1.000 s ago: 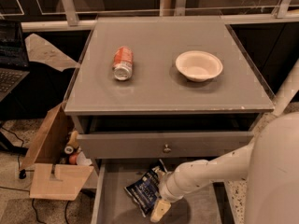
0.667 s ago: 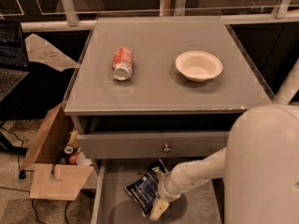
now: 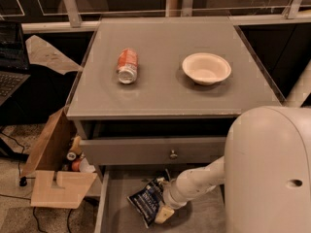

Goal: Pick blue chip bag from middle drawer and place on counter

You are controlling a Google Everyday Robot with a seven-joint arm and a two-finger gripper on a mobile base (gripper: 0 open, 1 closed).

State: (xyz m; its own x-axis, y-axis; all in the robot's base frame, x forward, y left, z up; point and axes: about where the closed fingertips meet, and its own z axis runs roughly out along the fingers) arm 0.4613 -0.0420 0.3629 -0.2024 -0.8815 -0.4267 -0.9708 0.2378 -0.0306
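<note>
The blue chip bag lies tilted in the open middle drawer, at the bottom of the camera view. My gripper reaches down into the drawer and sits right against the bag's right edge, touching it. My pale forearm runs from the gripper up to the right. The counter above is a flat grey top, and the bag is not on it.
An orange soda can lies on its side on the counter's left, and a white bowl stands on its right. A shut drawer front with a knob overhangs the open drawer. My bulky arm housing fills the lower right. A cardboard box stands on the floor at the left.
My arm housing has swung left and now covers more of the lower right. The gripper and the bag have stayed almost where they were in the drawer.
</note>
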